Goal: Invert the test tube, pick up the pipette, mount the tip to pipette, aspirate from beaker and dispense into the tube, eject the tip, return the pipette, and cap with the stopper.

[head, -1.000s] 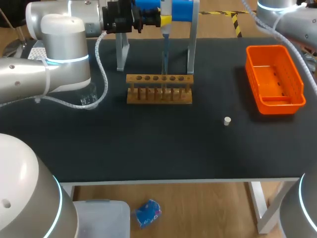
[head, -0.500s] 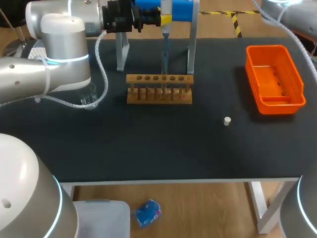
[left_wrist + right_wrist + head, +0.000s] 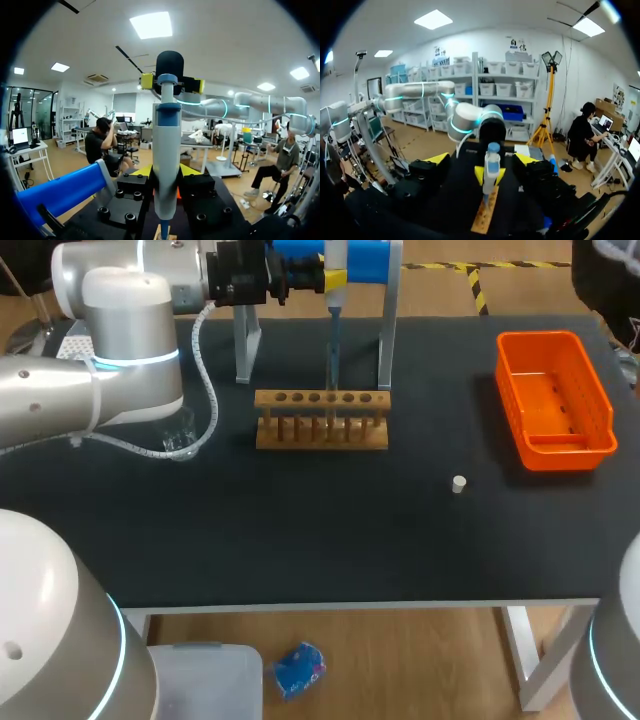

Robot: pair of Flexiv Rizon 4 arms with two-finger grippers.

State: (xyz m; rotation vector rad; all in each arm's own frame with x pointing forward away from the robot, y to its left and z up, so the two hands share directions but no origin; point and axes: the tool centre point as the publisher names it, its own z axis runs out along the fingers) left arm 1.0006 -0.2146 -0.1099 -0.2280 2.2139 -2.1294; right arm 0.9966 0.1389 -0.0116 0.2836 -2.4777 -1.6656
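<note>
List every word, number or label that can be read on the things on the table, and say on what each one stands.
None can be read.
The pipette, the wooden rack, the orange tray and the white stopper show no legible words, numbers or labels in any view.

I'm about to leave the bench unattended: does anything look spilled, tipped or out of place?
Nothing stands out. The wooden rack stands upright and square, the orange bin sits upright, and the stopper rests alone on the table, not yet used. No spill shows.
</note>
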